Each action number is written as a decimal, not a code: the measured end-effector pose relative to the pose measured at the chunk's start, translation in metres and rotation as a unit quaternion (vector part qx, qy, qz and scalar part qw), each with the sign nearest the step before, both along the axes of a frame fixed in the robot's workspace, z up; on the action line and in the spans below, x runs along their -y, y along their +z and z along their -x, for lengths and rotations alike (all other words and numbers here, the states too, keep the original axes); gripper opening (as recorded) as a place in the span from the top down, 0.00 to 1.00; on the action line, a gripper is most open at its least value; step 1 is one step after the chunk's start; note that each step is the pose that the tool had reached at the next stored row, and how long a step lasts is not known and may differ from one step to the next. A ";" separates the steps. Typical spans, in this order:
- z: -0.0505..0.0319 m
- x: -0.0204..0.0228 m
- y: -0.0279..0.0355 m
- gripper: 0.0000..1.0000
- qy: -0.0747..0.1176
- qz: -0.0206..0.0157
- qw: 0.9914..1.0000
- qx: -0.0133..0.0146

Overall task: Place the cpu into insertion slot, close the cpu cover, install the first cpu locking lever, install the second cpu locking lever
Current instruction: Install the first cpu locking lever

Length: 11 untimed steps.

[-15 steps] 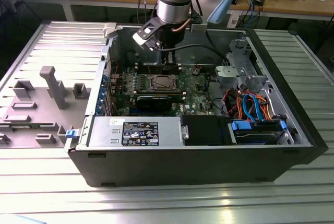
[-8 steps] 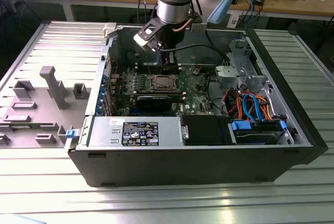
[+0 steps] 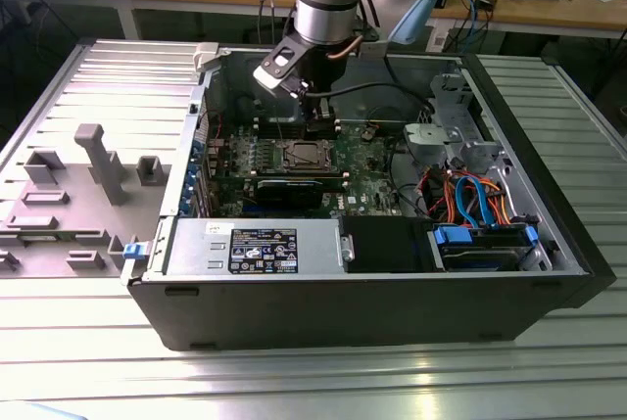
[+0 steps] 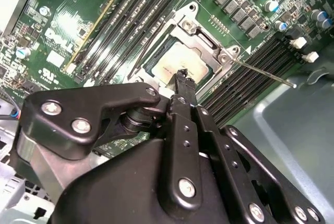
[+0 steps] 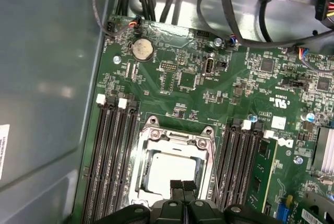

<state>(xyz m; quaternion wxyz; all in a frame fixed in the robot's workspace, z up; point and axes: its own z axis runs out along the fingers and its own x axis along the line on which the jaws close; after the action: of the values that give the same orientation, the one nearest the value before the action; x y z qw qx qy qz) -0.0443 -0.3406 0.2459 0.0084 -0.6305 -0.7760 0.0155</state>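
The insertion slot (image 3: 304, 156) is a small metal-framed socket in the middle of the green motherboard inside the open computer case. The cpu (image 4: 169, 65) (image 5: 167, 171) lies flat in it, pale metal face up. The cpu cover (image 4: 206, 36) (image 5: 177, 139), a silvery frame plate, lies down around the chip. A thin metal locking lever (image 4: 261, 72) sticks out sideways from the socket over the memory slots. My gripper (image 3: 318, 124) (image 4: 182, 78) (image 5: 183, 186) hangs just above the socket's edge, its black fingers shut together with nothing between them.
Long black memory slots (image 5: 109, 156) flank the socket on both sides. A black expansion card (image 3: 294, 188) and a grey power-supply box (image 3: 257, 247) lie nearer the case front. Blue and orange cables (image 3: 470, 200) crowd the exterior view's right. A grey fixture (image 3: 93, 161) stands outside.
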 end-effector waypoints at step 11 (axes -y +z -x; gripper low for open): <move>0.0000 0.0000 0.0000 0.89 0.054 0.000 0.999 0.000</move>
<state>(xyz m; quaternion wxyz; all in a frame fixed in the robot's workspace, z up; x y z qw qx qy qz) -0.0443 -0.3406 0.2459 0.0075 -0.5878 -0.8088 0.0160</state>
